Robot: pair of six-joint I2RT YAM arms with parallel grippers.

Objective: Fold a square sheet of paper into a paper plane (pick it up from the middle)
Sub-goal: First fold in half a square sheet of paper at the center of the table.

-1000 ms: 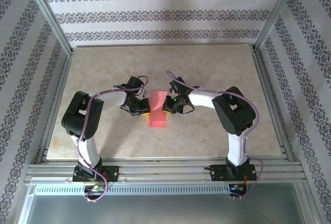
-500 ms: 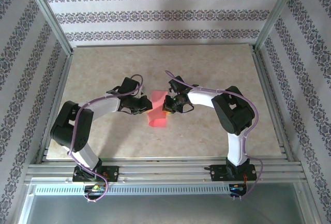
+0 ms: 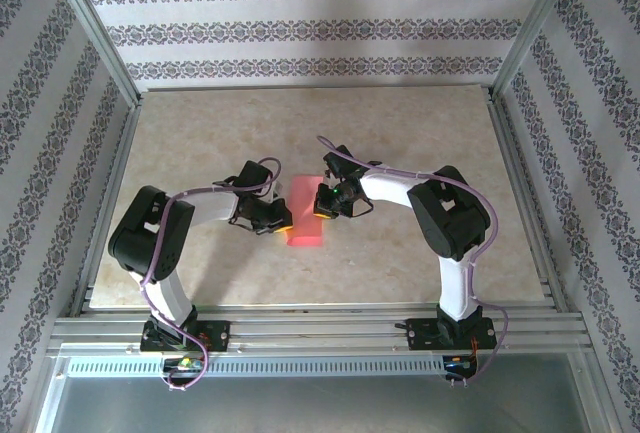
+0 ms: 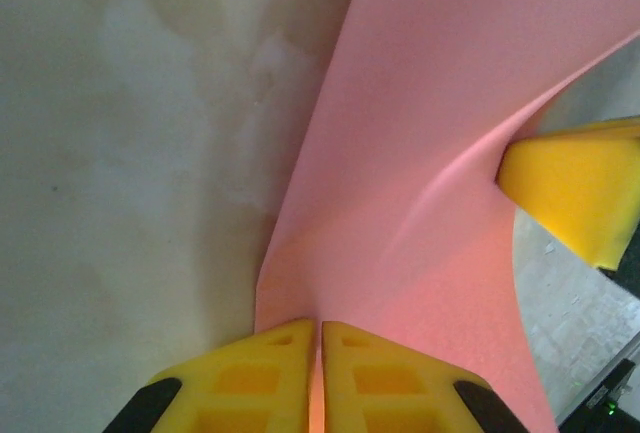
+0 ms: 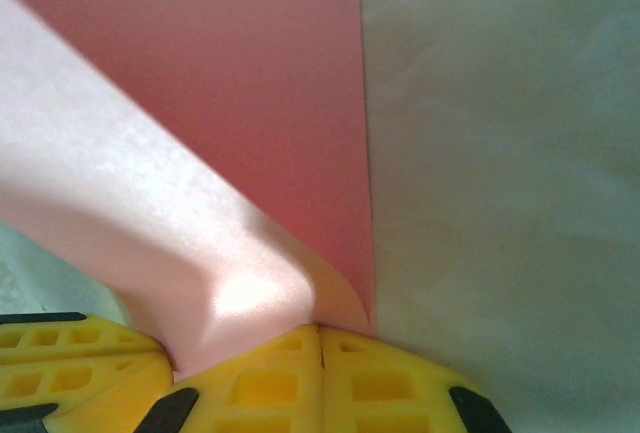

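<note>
Pink sheet of paper [image 3: 305, 229] at centre of the marble table [image 3: 420, 123], between the two arms, partly lifted.

Left claw [image 3: 280, 223] at the sheet's lower left edge. Wrist view: left claw [image 4: 319, 331] has its yellow tips almost together, with a sliver of pink in the seam. It is not clamped on the paper [image 4: 420, 153].

Right claw [image 3: 322, 209] at the sheet's right edge. Wrist view: right claw [image 5: 320, 331] has its tips together, nipping a curled-up corner. One pale flap of paper [image 5: 250, 83] rises toward frame left.
</note>
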